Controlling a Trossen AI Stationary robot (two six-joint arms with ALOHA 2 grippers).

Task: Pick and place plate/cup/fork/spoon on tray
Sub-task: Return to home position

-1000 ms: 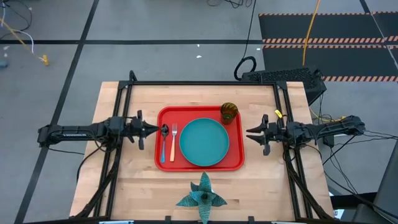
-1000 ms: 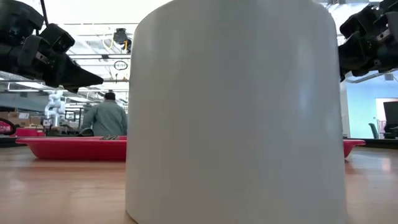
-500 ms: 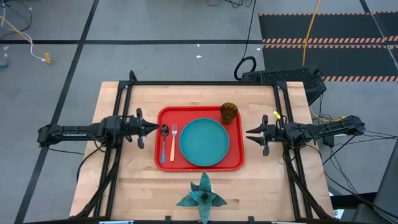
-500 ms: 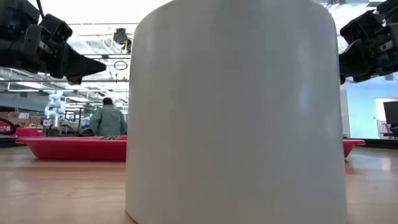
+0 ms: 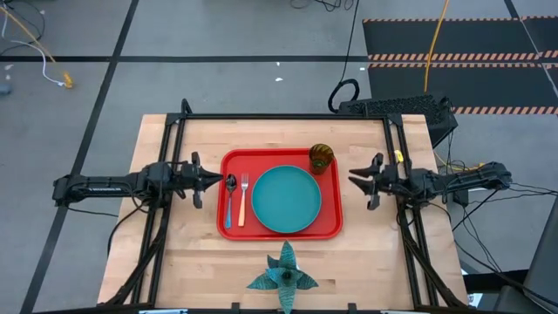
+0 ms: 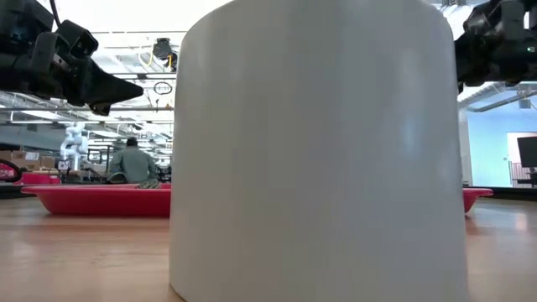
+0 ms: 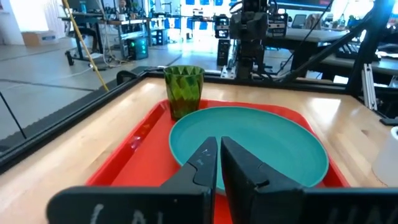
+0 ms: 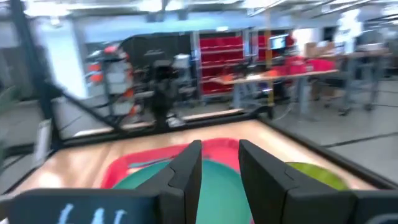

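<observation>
The red tray [image 5: 330, 228] lies mid-table. On it are the teal plate [image 5: 286, 199], the olive-green cup [image 5: 321, 158] upright at its far right corner, and the orange-handled fork [image 5: 243, 199] beside the blue-handled spoon [image 5: 229, 199] along its left side. My left gripper [image 5: 218, 180] hovers shut just left of the tray, pointing at it; its wrist view shows the plate [image 7: 261, 140] and cup [image 7: 184, 90] ahead of the gripper [image 7: 219, 152]. My right gripper [image 5: 352, 180] hovers right of the tray, fingers [image 8: 219, 158] slightly apart, and holds nothing.
A teal spiky star-shaped object [image 5: 282, 277] sits near the table's front edge. A white cylinder [image 6: 319, 151] fills the middle of the low view and hides most of the tray [image 6: 92, 200]. Black frame rails [image 5: 288, 117] border the table. A person shows far behind.
My right gripper has risen. My left gripper has risen a little. The things on the tray have not moved.
</observation>
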